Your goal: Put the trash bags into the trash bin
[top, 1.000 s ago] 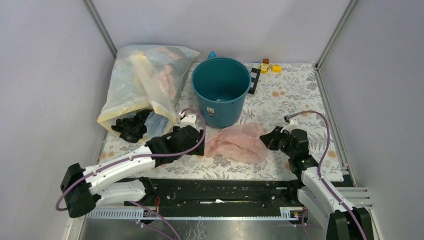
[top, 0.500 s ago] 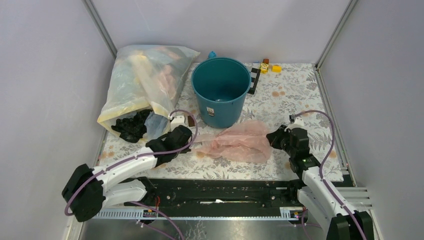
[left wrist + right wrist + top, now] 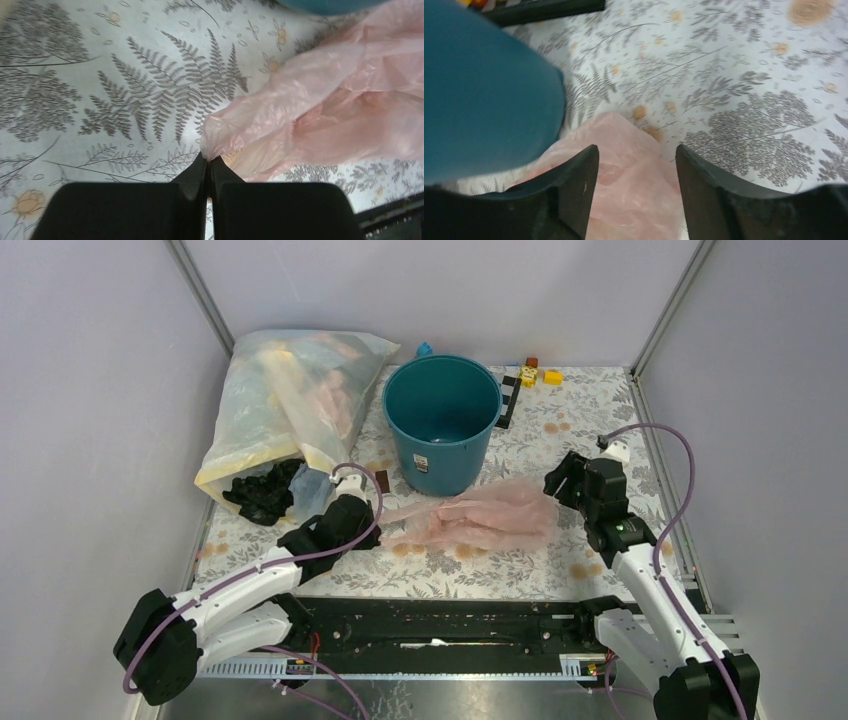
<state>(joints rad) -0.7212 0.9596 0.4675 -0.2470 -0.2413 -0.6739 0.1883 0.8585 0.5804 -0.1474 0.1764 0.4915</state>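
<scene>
Surface: fern-print tablecloth (image 3: 570, 425), boxed in by plain grey walls.
Bag: pink trash bag (image 3: 470, 520) lies flat on the cloth, its long axis running left to right, stretched between the two grippers.
Bin: trash bin (image 3: 455, 465) stands upright just beyond the bag's left half; its inside looks empty.
Left: left gripper (image 3: 207, 164) is clenched on the bag's left corner, the film bunched at its tips.
Right: right gripper (image 3: 636, 155) has jaws apart over the bag's right end, grasping nothing.
Relation: bin sits beyond the held corner and to its right; the left arm looks nearer.
Around: clear sack (image 3: 290, 410) of more bags at far left.
</scene>
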